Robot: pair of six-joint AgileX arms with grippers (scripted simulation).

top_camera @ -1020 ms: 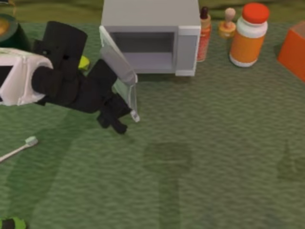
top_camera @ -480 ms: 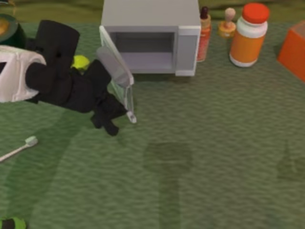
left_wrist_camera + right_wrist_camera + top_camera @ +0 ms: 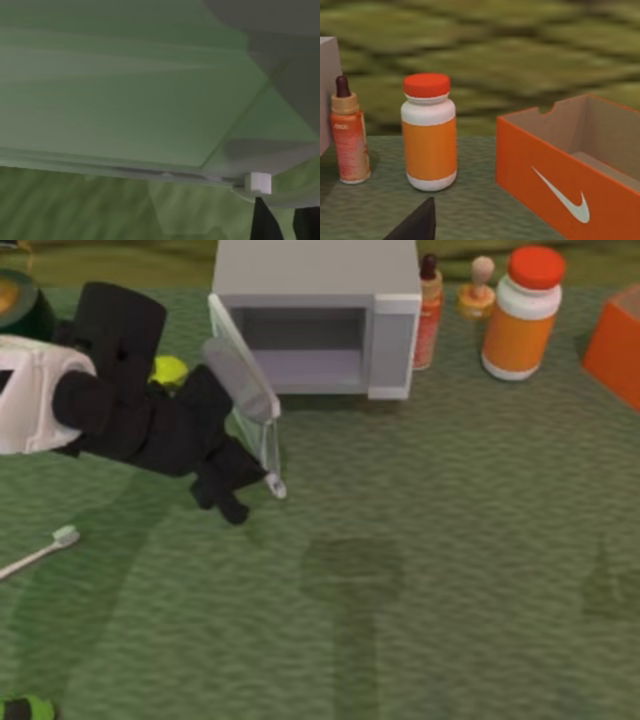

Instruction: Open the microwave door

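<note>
The boxy light-grey microwave [image 3: 315,315] is sitting at about twelve o'clock on the green textured table [image 3: 450,570], its cavity facing six o'clock and lying exposed. Its silver-framed door with the grey translucent window [image 3: 245,400] is standing swung well out from the hinge at the oven's left front corner, its long axis running from that corner toward about five o'clock, so the pale handle edge [image 3: 277,483] is pointing away from the oven and toward the table's middle.

The black two-finger left gripper [image 3: 240,485] is reaching in from nine o'clock and sitting right at the door's free end, beside the handle edge, which is probably why the door is resting at this wide angle. I cannot tell whether its fingers are clenched on the edge or released; the left wrist view is showing mostly the translucent window [image 3: 125,100] up close and only dark finger tips low in the frame.

The right arm is staying out of the top view, apparently parked; its wrist camera is looking at an orange pill bottle with a red cap [image 3: 429,132], a small orange dropper bottle [image 3: 350,142] and an open orange shoebox [image 3: 570,170]. Only a dark tip of its gripper is showing, so its fingers cannot be judged.

The opening appears largely accomplished.
</note>
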